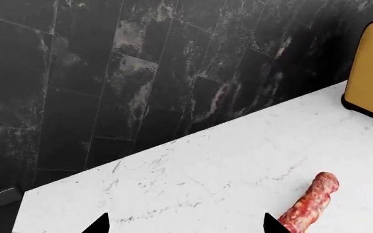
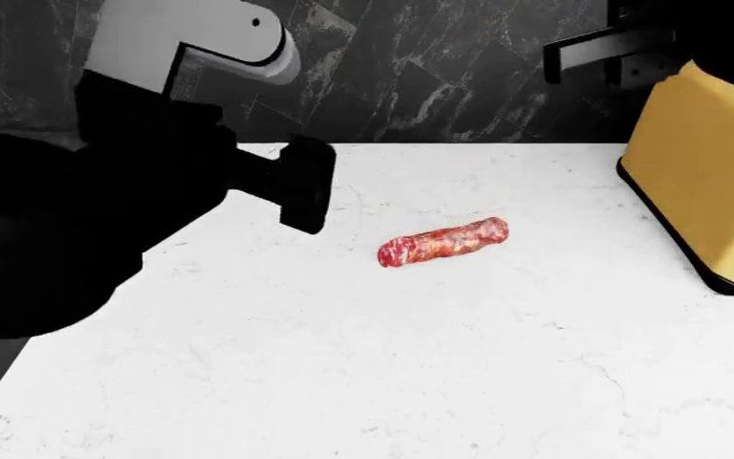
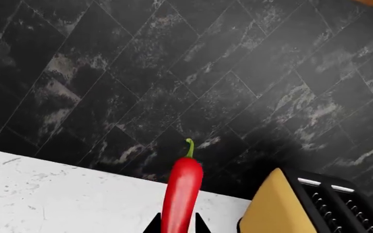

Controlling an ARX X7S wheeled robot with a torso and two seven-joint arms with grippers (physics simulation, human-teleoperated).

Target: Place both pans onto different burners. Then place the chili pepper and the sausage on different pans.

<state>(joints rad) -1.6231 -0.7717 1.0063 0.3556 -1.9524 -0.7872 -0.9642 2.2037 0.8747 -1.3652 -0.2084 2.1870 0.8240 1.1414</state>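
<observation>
The sausage [image 2: 443, 243] lies on the white marble counter [image 2: 341, 363], mottled pinkish-red. In the left wrist view the sausage [image 1: 310, 204] rests just outside one fingertip of my left gripper [image 1: 186, 225], which is open with only bare counter between its fingers. My left arm [image 2: 112, 220] reaches in over the counter, its end a little short of the sausage. My right gripper [image 3: 175, 225] is shut on the chili pepper [image 3: 181, 194], which sticks out past the fingertips with its green stem outward, held above the counter near the wall. No pans or burners are in view.
A yellow toaster [image 2: 705, 191] stands at the counter's right side; this toaster [image 3: 283, 208] is close beside the held pepper. A dark marble-tiled wall [image 2: 443, 67] backs the counter. Part of my right arm [image 2: 610, 48] shows at the upper right.
</observation>
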